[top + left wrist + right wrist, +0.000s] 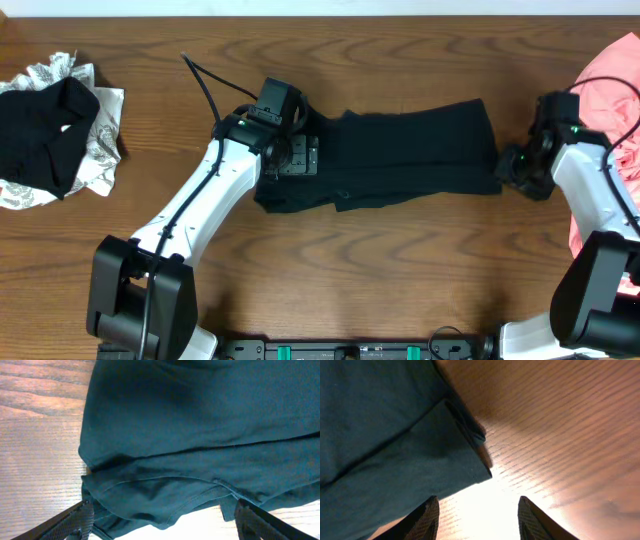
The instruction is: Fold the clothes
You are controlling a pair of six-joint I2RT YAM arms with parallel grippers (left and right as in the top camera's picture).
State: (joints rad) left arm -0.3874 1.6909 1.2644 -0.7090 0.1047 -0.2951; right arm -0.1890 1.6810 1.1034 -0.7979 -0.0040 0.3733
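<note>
Wooden table (400, 280): left fingers (75, 521) spread wide, right fingers (426, 519) parted, neither gripping shirt (410, 155).

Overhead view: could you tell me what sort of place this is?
Probably a robotics lab bench for folding laundry: a wooden table, two white robot arms, plus a black shirt and a pink tee.
</note>
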